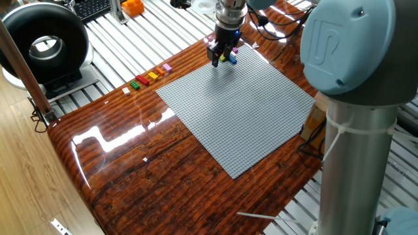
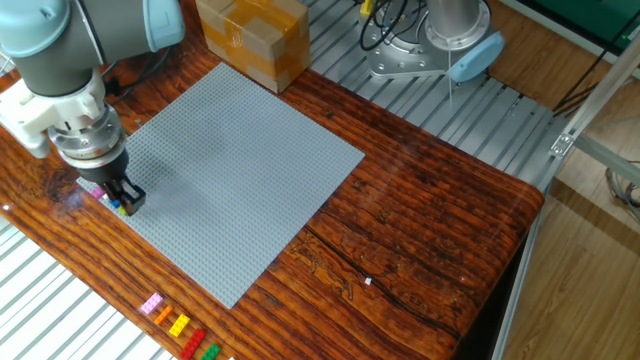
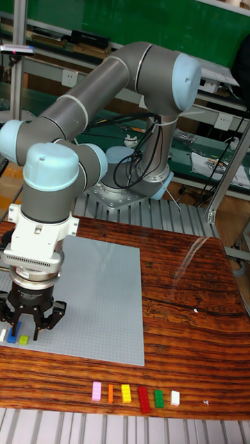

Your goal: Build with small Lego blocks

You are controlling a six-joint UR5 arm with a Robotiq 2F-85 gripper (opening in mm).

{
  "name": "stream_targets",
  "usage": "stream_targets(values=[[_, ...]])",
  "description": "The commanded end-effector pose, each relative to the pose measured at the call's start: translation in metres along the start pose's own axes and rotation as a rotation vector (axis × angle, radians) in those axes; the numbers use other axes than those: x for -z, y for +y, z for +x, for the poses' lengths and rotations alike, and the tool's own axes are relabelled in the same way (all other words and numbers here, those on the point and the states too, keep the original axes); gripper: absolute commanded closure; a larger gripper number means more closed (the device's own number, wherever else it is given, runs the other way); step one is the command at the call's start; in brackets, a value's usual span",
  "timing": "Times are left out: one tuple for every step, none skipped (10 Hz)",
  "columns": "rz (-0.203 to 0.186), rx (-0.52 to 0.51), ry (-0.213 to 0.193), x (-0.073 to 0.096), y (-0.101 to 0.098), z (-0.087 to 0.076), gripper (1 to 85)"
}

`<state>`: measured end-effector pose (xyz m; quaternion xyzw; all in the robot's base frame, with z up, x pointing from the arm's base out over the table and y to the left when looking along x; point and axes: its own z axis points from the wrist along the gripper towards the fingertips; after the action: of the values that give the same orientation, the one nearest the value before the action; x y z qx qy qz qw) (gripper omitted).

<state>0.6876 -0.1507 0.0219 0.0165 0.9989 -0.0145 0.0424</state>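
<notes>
My gripper (image 2: 127, 197) points straight down at the near-left corner of the grey baseplate (image 2: 240, 170), with its fingertips among a small cluster of small Lego blocks (image 2: 108, 198): pink, yellow and blue. From the front, the gripper (image 3: 26, 327) stands over a blue brick (image 3: 17, 331), a white one (image 3: 3, 335) and a yellow-green one (image 3: 24, 340). The fingers are open and grip none of them. In one fixed view the gripper (image 1: 219, 59) is at the plate's far corner. A row of loose blocks (image 3: 135, 395) lies on the wood near the table edge.
A cardboard box (image 2: 253, 38) stands beyond the baseplate's far corner. The arm's base (image 3: 132, 191) sits behind the table. A black round device (image 1: 44, 44) and an orange object (image 1: 132, 7) are off the table. The wooden tabletop (image 2: 430, 230) extends to the right.
</notes>
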Motion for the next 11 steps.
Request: stream_targets(values=[[0.032, -0.055, 0.041, 0.012, 0.012, 0.001, 50.0], [0.034, -0.092, 0.055, 0.016, 0.021, -0.003, 60.0], [0.033, -0.102, 0.073, 0.019, 0.025, -0.003, 62.3], [0.034, -0.114, 0.096, 0.02, 0.027, -0.002, 68.3], [0.015, -0.138, 0.111, 0.024, 0.037, -0.005, 77.7], [0.021, -0.163, 0.129, 0.028, 0.043, -0.01, 84.7], [0.032, -0.166, 0.148, 0.032, 0.046, -0.012, 84.7], [0.03, -0.172, 0.153, 0.032, 0.051, -0.014, 84.7], [0.03, -0.166, 0.143, 0.03, 0.053, -0.016, 84.7], [0.018, -0.164, 0.066, 0.026, 0.057, -0.037, 84.7], [-0.018, -0.182, -0.001, 0.022, 0.066, -0.054, 84.7]])
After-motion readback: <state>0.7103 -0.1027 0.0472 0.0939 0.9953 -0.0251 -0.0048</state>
